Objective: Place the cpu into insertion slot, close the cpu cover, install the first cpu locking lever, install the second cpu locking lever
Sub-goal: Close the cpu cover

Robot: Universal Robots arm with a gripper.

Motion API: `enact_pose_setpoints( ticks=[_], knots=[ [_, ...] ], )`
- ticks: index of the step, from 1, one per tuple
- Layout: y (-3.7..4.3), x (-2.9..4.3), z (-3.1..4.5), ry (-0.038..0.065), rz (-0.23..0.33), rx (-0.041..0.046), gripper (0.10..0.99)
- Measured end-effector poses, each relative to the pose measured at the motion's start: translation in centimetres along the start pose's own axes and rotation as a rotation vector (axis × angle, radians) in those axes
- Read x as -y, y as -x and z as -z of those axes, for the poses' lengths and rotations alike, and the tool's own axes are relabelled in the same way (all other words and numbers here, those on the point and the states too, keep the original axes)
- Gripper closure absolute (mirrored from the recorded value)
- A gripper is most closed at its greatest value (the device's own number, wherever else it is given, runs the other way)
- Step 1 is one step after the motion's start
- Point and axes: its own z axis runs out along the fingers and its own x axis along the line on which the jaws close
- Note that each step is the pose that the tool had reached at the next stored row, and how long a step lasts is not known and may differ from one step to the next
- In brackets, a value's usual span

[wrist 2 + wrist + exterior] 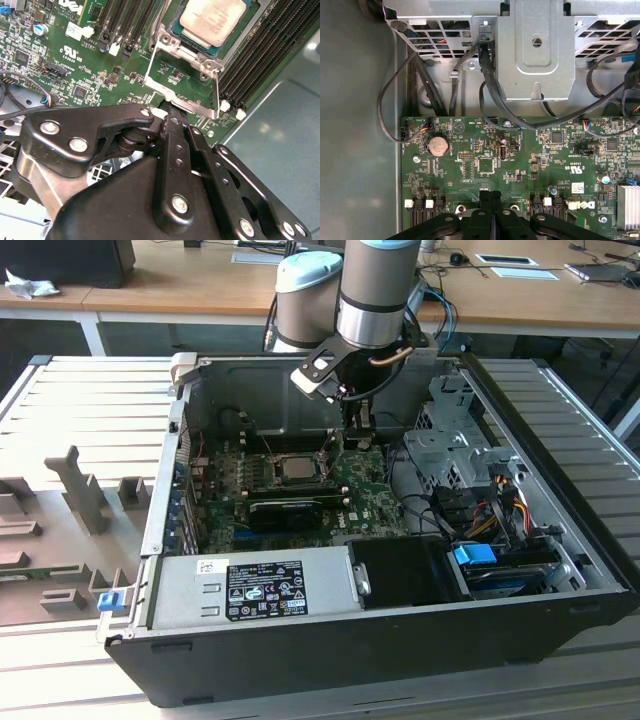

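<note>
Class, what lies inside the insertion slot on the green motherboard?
The cpu lies inside the insertion slot, its pale metal face showing. The slot's floor beneath is covered by the chip and cannot be seen.

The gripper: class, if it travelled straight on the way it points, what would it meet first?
Probably the silvery rim of the insertion slot, right by the gripper in the second wrist view; depth is unclear, so perhaps the green motherboard beside it.
</note>
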Motion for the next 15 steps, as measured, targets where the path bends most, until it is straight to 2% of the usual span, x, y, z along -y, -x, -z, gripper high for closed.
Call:
enact_pose_setpoints(
  ticks=[2,15],
  knots=[
    [0.00,0.38,0.00,0.000,0.000,0.0001,0.980],
    [0.00,0.76,0.01,0.000,0.000,0.0001,0.980]
  ],
)
